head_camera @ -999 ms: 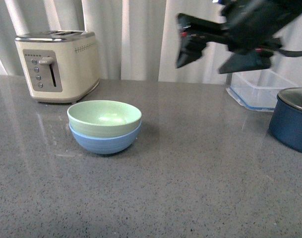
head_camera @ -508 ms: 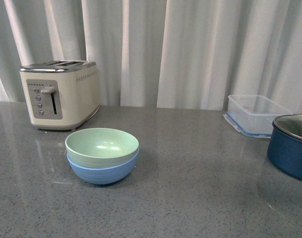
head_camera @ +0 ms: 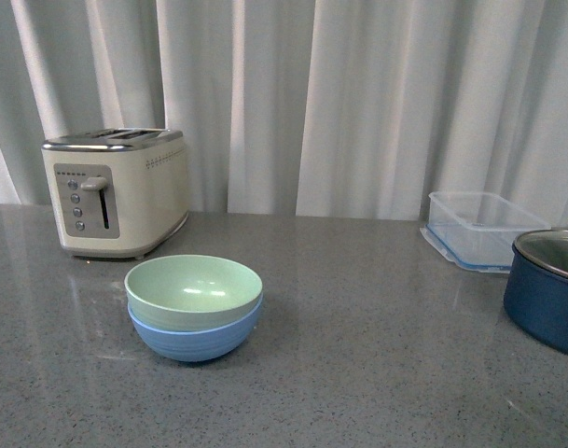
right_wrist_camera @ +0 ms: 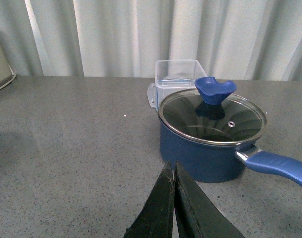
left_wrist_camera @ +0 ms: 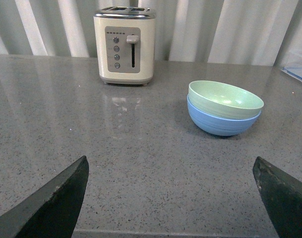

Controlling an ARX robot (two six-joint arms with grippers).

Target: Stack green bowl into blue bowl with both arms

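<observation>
The green bowl [head_camera: 194,291] sits nested inside the blue bowl [head_camera: 196,334], its rim standing a little proud of the blue one, both upright on the grey speckled counter [head_camera: 358,373]. No arm shows in the front view.

From the left wrist camera, the left gripper [left_wrist_camera: 170,198] is spread wide, its two dark fingers [left_wrist_camera: 54,203] parted to either side with nothing between them but bare counter. The stacked bowls [left_wrist_camera: 224,106] lie ahead of it and off toward one finger's side, well apart from the tips, not touched. A cream toaster [left_wrist_camera: 125,45] stands farther ahead still, against the pale curtain [head_camera: 358,103].

The right gripper [right_wrist_camera: 171,198] has its fingers pressed together with only a thin slit between them, and nothing is caught there. Just ahead of its tips is a dark blue pot [right_wrist_camera: 210,148] with a glass lid [right_wrist_camera: 212,117] and a blue knob [right_wrist_camera: 215,89], its handle [right_wrist_camera: 279,166] sticking out to one side; I cannot tell whether the tips touch the pot. Behind the pot is a clear plastic container [right_wrist_camera: 178,77]. Neither bowl shows up in the right wrist view, so they lie well away from that gripper
</observation>
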